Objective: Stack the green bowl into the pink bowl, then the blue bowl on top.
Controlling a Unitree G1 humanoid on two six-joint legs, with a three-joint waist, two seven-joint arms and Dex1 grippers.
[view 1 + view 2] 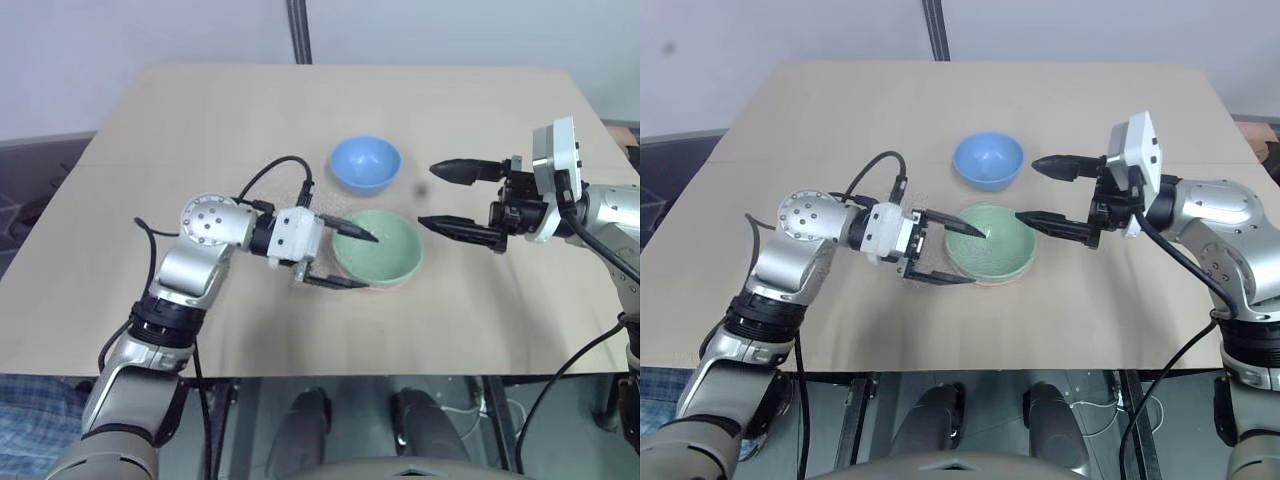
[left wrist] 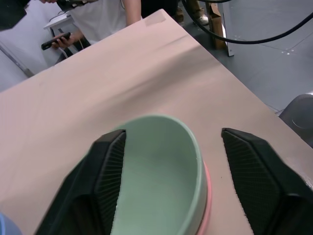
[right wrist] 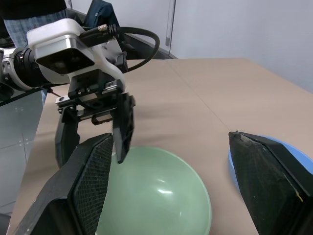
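**Green bowl nested in pink**

We see the left gripper [image 1: 340, 258] open astride the green bowl's [image 1: 385, 250] near rim, gripping nothing (the pink bowl [image 2: 207, 196] shows beneath). The right gripper [image 1: 432, 198] hovers open, empty. Farther back sits the blue bowl [image 1: 365, 163].

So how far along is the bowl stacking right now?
Done: the green bowl sits nested in the pink bowl. In hand: nothing; the left gripper is open around the green bowl's rim, and the right gripper is open. Left: the blue bowl, alone on the table.
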